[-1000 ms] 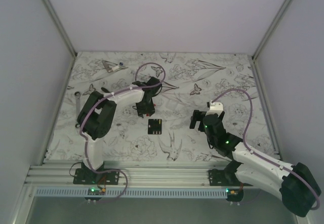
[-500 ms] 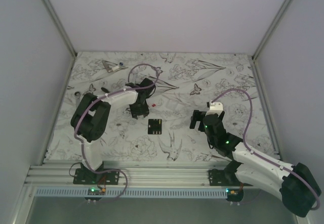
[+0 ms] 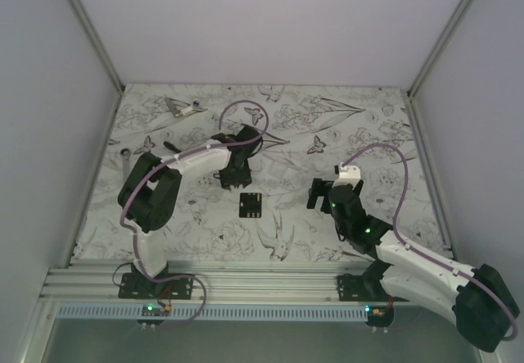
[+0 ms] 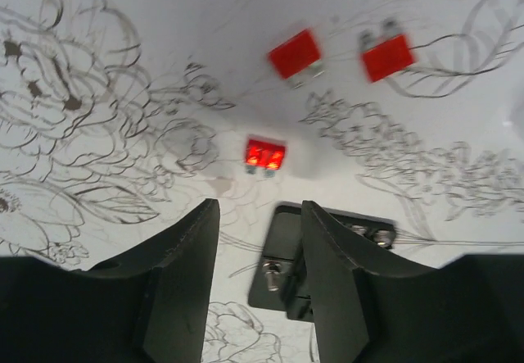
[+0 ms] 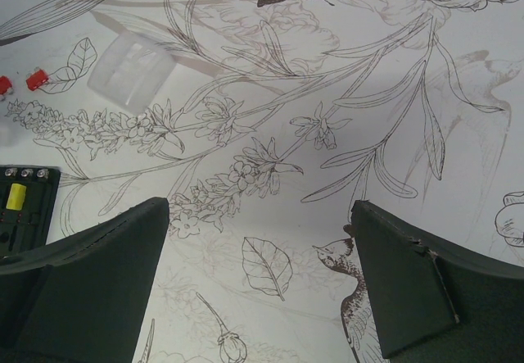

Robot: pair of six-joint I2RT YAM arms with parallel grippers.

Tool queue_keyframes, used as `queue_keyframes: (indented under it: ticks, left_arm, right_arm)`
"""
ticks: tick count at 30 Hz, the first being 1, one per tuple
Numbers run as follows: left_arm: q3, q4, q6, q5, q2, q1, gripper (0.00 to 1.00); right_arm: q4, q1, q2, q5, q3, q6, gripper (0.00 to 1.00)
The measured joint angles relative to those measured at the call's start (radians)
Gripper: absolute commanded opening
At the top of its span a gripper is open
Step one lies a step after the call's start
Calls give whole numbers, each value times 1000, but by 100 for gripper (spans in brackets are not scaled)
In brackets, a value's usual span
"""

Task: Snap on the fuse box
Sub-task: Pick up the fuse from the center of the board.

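**Fuse box** (image 3: 250, 206): black, square, lying flat near the middle of the flower-printed table (image 3: 368, 125), between the two arms. One yellow fuse showed in its slots (the other colours were too small to tell).

**Left gripper** (image 3: 234, 181): just beyond the fuse box on its far side and not touching it. The fingers (image 4: 176, 281) were partly parted, with nothing between them.

**Right gripper** (image 3: 319, 195): to the right of the fuse box and apart from it. Its fingers (image 5: 98, 273) were spread wide and held nothing.

**Red fuses** (image 4: 295, 53): three, loose on the table beyond the left gripper.

**Clear plastic piece** (image 5: 131, 68): lay on the table near the red fuses.

**Metal tool** (image 3: 182, 106): lay toward the far left corner, well apart from the rest.
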Motion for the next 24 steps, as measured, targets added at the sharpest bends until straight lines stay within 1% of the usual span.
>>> queue_keyframes:
  ticks: [4, 8, 13, 18, 24]
  left_arm:
    - [59, 5, 14, -3, 26, -5, 48]
    - [73, 5, 33, -3, 55, 8, 47]
    - [82, 4, 72, 0, 84, 19, 42]
    - [98, 5, 117, 35, 98, 23, 38]
    - [97, 11, 156, 84, 100, 40, 38]
  right_arm:
    - [0, 0, -10, 0, 0, 0, 100]
    - [0, 0, -19, 0, 0, 0, 100]
    - [0, 0, -18, 0, 0, 0, 100]
    - [1, 0, -18, 0, 0, 0, 100]
    - [1, 0, -18, 0, 0, 0, 100]
